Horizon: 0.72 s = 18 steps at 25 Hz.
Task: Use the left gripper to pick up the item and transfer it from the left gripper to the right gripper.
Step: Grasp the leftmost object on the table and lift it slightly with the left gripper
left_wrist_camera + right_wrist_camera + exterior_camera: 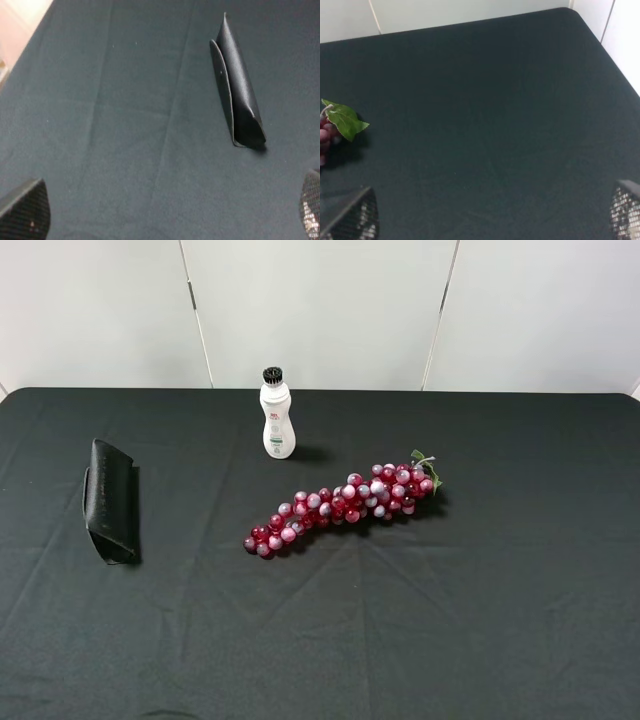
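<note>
Lying at the left of the overhead frame, the black case (pixel 110 502) rested on the black tablecloth (pixel 500 640), its long axis running up and down the frame (a flap ran along one long side). At upper centre a white bottle (pixel 277 420) with a black cap stood upright, well apart from the case. Right of it and lower, a bunch of red grapes (pixel 345 502) stretched diagonally, its green leaf (pixel 425 462) at the upper right end. The left gripper (pixel 167 217) was spread wide and empty, the case ahead of it, clear of its fingertips (pixel 25 212). The right gripper (pixel 487 220) likewise gaped wide, holding nothing, the leaf well beyond its fingertips.
</note>
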Tool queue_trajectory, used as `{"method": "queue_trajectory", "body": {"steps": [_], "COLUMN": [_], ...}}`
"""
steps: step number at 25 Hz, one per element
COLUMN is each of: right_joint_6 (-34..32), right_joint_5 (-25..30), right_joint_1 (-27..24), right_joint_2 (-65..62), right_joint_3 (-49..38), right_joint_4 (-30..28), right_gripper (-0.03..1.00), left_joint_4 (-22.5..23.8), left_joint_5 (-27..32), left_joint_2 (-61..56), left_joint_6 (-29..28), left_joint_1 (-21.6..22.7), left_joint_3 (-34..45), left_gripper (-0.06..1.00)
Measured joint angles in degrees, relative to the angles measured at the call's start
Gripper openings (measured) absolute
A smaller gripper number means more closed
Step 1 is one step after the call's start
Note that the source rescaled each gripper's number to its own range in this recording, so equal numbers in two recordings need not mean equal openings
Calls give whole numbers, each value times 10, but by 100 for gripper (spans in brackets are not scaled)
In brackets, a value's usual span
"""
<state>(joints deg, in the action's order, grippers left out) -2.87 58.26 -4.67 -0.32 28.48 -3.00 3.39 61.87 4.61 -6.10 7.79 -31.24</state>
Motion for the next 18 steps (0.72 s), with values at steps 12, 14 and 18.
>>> {"method": "queue_trajectory", "body": {"steps": [12, 14, 18], "right_joint_6": [0, 0, 0], "right_joint_5": [0, 0, 0], "right_joint_1": [0, 0, 0], "right_joint_2": [0, 0, 0], "right_joint_3": [0, 0, 0], "right_joint_4": [0, 0, 0], "right_gripper": [100, 100, 100], "left_joint_4": [0, 0, 0], "left_joint_5": [11, 11, 3], "left_joint_2": [244, 294, 386], "left_joint_6": [-44, -45, -45], "left_joint_1": [0, 0, 0], "left_joint_3": [-79, -90, -107], "left_gripper": [100, 100, 100]}}
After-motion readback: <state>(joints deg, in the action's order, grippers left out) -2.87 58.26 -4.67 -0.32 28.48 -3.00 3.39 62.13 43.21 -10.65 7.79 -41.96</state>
